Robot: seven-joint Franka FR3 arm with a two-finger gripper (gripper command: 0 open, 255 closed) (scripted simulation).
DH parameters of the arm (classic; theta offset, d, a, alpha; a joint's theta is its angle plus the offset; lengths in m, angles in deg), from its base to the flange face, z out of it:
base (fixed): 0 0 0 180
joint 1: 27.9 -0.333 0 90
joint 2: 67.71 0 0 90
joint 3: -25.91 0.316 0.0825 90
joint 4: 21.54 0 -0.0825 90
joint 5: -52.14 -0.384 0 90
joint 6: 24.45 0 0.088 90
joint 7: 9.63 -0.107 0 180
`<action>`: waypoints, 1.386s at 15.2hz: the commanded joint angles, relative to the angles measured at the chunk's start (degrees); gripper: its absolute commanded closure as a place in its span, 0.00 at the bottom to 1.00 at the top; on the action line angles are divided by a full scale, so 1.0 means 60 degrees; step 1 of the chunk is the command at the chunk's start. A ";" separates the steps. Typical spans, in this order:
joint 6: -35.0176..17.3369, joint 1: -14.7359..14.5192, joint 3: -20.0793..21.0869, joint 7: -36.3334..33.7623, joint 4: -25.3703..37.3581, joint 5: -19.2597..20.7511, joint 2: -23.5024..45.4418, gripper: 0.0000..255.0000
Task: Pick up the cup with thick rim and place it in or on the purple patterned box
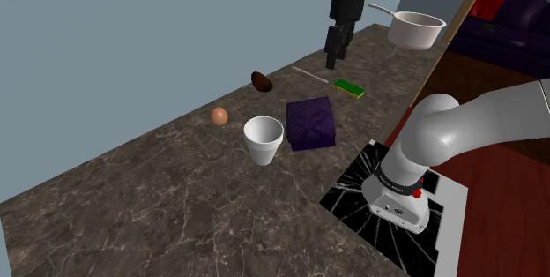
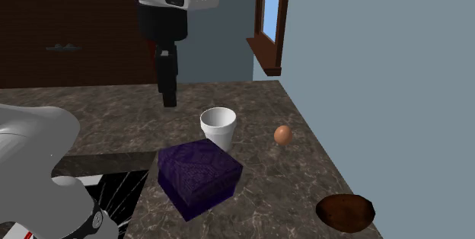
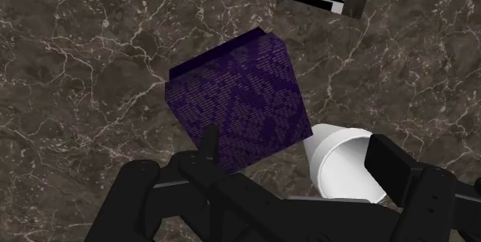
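Observation:
A white cup with a thick rim stands upright on the dark marble counter, close beside the purple patterned box. My gripper hangs open and empty well above the counter, beyond the box toward the shoulder view's upper right. In the second exterior view the gripper hovers behind the cup and the box. Looking down from the wrist view, the box and the cup lie far below, between my spread fingers.
A brown egg lies past the cup from the box, and a dark brown bowl-like thing sits nearer the wall. A green sponge, a thin stick and a white saucepan lie beyond the box. The counter's edge runs by the stand.

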 commanded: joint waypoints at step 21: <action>-0.6874 -0.0290 0.2776 -0.2681 -0.2056 -0.1428 0.3621 0.00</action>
